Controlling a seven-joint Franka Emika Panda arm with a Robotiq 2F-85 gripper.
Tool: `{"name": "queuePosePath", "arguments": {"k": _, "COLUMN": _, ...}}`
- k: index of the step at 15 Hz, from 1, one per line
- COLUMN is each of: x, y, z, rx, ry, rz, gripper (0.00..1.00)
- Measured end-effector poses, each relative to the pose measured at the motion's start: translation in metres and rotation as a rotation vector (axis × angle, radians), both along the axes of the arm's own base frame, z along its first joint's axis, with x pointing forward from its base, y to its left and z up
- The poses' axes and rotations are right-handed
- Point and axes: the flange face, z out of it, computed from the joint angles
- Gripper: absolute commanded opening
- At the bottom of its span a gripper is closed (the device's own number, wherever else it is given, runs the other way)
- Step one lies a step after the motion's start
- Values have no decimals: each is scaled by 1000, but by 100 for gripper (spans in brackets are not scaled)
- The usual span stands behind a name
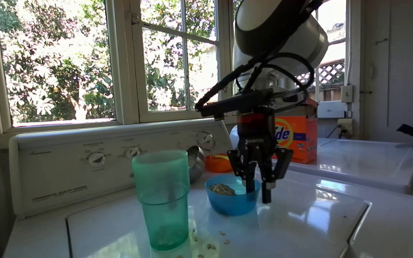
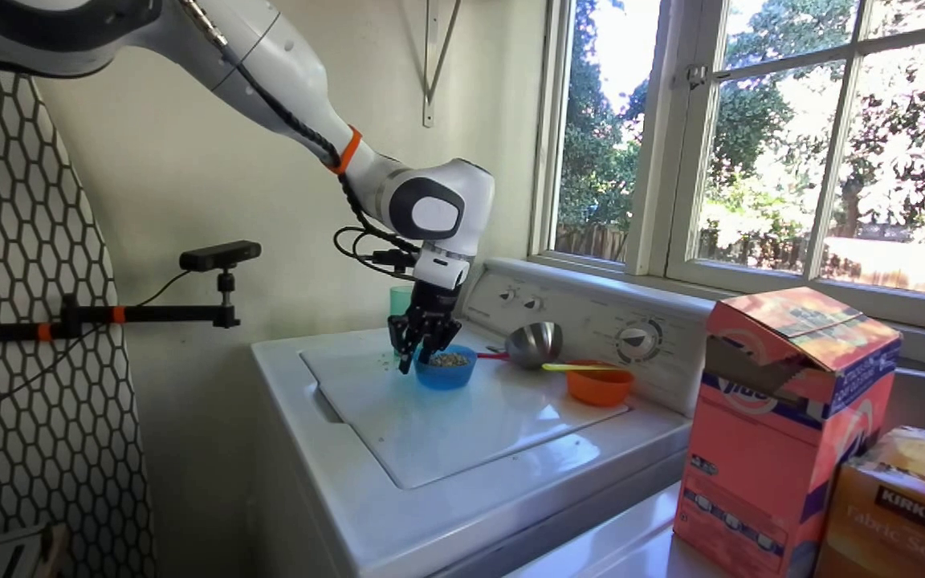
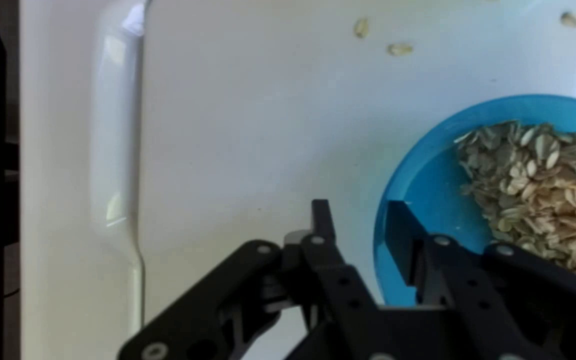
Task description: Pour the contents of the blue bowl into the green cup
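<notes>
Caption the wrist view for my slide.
Open hand straddles the rim of a blue bowl of tan flakes, stray flakes on the white lid.

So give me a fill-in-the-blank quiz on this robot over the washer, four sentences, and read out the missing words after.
The heaped flakes lie in the ____ bowl.
The green cup stands ____, not tilted or lying down.
The hand has one fingertip inside that bowl's rim and the other ____ it.
The fabric softener box bears the brand name ____.
Missing words: blue; upright; outside; Kirkland.
</notes>
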Motion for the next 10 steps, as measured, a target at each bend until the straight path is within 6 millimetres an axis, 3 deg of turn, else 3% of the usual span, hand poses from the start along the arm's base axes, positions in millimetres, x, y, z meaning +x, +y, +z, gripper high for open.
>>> {"name": "queuePosePath", "arguments": {"k": 4, "x": -28, "y": -7, "z": 10, "rx": -18, "ry": 6, "rz": 1, "gripper": 97}}
{"name": "queuePosePath", "arguments": {"k": 10, "x": -28, "y": -2, "z": 62, "rx": -97, "ry": -87, "rz": 76, "gripper": 100}}
